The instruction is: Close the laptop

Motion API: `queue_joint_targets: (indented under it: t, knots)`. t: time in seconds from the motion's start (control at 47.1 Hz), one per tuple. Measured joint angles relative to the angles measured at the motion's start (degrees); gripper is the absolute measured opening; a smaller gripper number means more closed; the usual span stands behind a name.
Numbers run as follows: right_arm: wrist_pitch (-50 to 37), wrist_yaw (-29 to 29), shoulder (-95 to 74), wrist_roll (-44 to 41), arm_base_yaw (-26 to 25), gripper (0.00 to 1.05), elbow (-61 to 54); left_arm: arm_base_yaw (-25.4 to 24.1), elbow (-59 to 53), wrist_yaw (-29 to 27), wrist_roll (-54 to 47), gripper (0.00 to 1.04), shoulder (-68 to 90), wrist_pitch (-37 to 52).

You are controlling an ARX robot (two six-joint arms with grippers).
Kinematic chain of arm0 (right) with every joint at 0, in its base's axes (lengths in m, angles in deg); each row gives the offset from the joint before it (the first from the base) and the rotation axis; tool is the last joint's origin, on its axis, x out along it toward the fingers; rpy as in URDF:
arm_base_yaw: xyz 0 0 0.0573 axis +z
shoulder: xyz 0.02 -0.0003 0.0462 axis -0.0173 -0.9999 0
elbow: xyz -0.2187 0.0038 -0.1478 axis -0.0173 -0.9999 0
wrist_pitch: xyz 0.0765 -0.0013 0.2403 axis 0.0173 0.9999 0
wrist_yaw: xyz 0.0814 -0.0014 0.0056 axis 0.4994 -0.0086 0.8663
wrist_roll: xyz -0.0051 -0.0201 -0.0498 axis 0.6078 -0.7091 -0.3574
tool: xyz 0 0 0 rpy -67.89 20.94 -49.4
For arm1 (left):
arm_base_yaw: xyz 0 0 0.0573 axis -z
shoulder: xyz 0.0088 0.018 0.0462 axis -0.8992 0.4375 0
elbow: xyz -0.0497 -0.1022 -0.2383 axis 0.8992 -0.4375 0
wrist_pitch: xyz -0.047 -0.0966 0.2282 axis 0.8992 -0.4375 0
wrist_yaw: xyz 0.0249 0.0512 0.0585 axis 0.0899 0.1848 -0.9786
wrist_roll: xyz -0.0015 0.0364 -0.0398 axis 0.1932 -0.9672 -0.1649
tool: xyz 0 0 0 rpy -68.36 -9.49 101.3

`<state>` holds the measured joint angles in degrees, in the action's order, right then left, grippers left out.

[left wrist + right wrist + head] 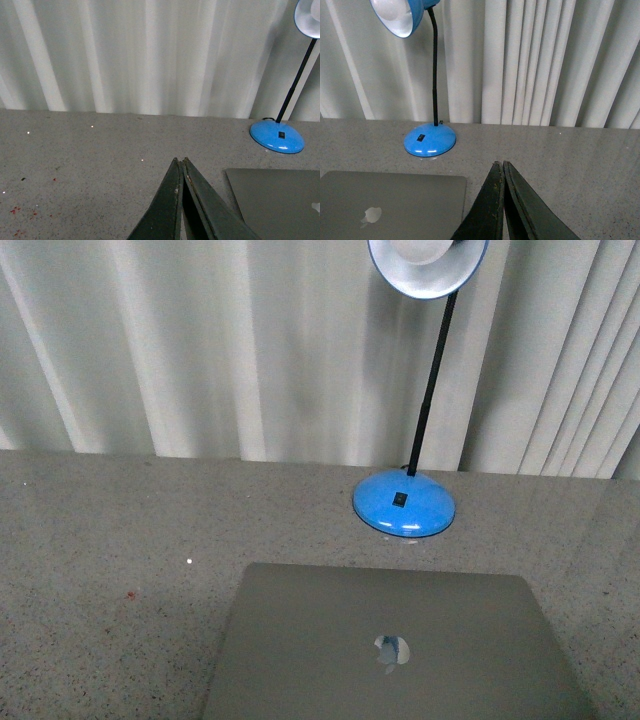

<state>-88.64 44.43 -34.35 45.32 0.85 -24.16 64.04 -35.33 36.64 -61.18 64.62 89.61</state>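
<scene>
The laptop [395, 645] lies on the speckled grey table near the front edge, its plain grey lid facing up with the shiny apple-shaped logo [392, 650] on it. No keys or screen show. The lid also shows in the left wrist view [277, 200] and the right wrist view [390, 202]. My left gripper [179, 161] is shut and empty, to the left of the laptop. My right gripper [499, 164] is shut and empty, to the right of the laptop. Neither gripper touches the laptop. Neither arm shows in the front view.
A blue desk lamp stands just behind the laptop, with a round base [404, 505], a black stem [432, 380] and a shade [428, 262] overhead. White pleated curtains [200, 340] hang along the table's far edge. Bare tabletop [110, 540] lies to the left.
</scene>
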Motion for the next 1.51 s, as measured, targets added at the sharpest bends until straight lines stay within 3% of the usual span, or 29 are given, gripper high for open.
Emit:
queue_joint_targets:
  t: [0.191, 0.255, 0.489, 0.637, 0.701, 1.508]
  knots:
    - [0.0, 0.0, 0.02, 0.0, 0.0, 0.03, 0.0, 0.0, 0.0, 0.0, 0.02, 0.04, 0.0, 0.0]
    - [0.0, 0.0, 0.02, 0.0, 0.0, 0.1, 0.0, 0.0, 0.0, 0.0, 0.07, 0.09, 0.0, 0.0]
    - [0.0, 0.0, 0.02, 0.0, 0.0, 0.61, 0.0, 0.0, 0.0, 0.0, 0.04, 0.63, 0.0, 0.0]
    - [0.0, 0.0, 0.02, 0.0, 0.0, 0.84, 0.0, 0.0, 0.0, 0.0, 0.04, 0.86, 0.0, 0.0]
    - [0.0, 0.0, 0.02, 0.02, 0.0, 0.99, 0.0, 0.0, -0.02, 0.0, 0.02, 0.99, 0.0, 0.0]
    - [0.0, 0.0, 0.02, 0.02, 0.0, 0.97, 0.0, 0.0, 0.0, 0.0, 0.04, 0.98, 0.0, 0.0]
